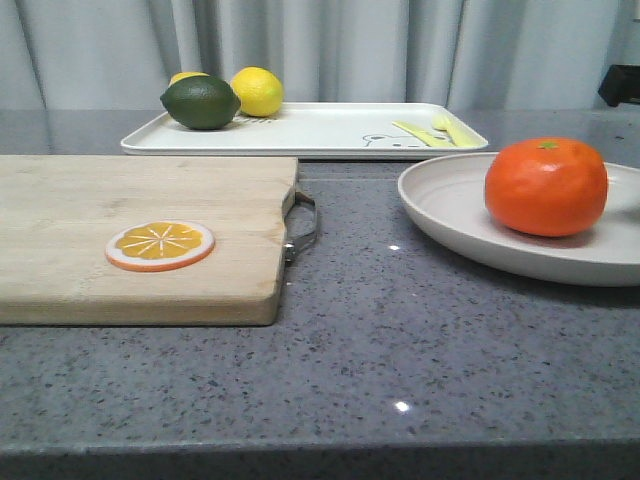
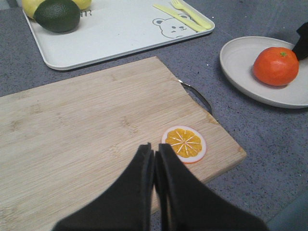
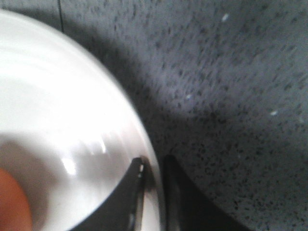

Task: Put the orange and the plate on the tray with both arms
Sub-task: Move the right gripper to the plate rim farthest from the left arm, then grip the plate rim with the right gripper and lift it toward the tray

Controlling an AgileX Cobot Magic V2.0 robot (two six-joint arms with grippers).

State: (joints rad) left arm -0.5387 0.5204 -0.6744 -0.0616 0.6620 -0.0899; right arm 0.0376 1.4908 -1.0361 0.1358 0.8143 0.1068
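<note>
So the orange (image 1: 546, 187) is sitting in the plate (image 1: 450, 205), which is on the grey table (image 1: 400, 340) at about 3 o'clock, in front of the tray (image 1: 320, 130) at 12. Right end effector (image 3: 155, 169) is closing on the plate's rim, one finger inside, one outside. Left end effector (image 2: 155, 155) is clenched with nothing in it, above the cutting board (image 2: 72, 134).

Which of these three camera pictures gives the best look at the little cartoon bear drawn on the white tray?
The left wrist view: it looks down on the tray, so the bear drawing shows its whole face. The front view sees the tray almost edge-on, leaving only a thin sliver of the bear. The right wrist view shows no tray.
</note>
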